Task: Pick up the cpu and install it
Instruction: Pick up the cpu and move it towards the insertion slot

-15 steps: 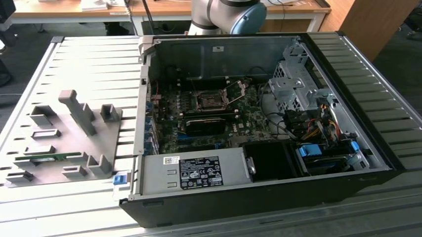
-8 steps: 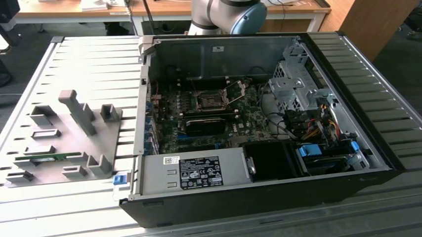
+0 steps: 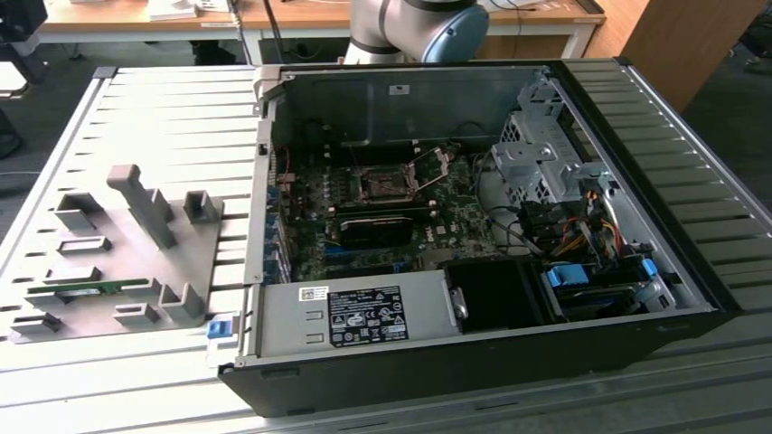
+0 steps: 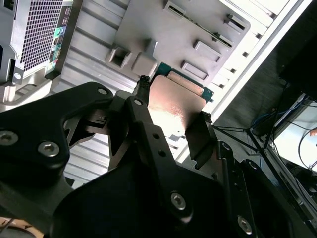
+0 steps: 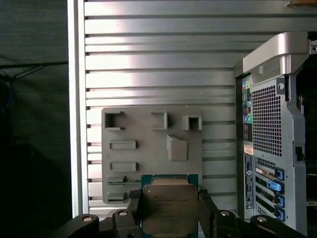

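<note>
The cpu is a flat square with a dull silvery top and a thin green rim. The black jaws grip it by two opposite edges, and the grey fixture plate lies beyond it. The exterior view adds the open computer case and its empty socket. The plate lies at the exterior view's left on the ribbed metal tabletop, with a wooden desk far behind.

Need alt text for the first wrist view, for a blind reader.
The gripper holds a square silvery cpu by two opposite edges. Beyond lie a grey fixture plate on a ribbed metal table and the rear of a computer case.
</note>
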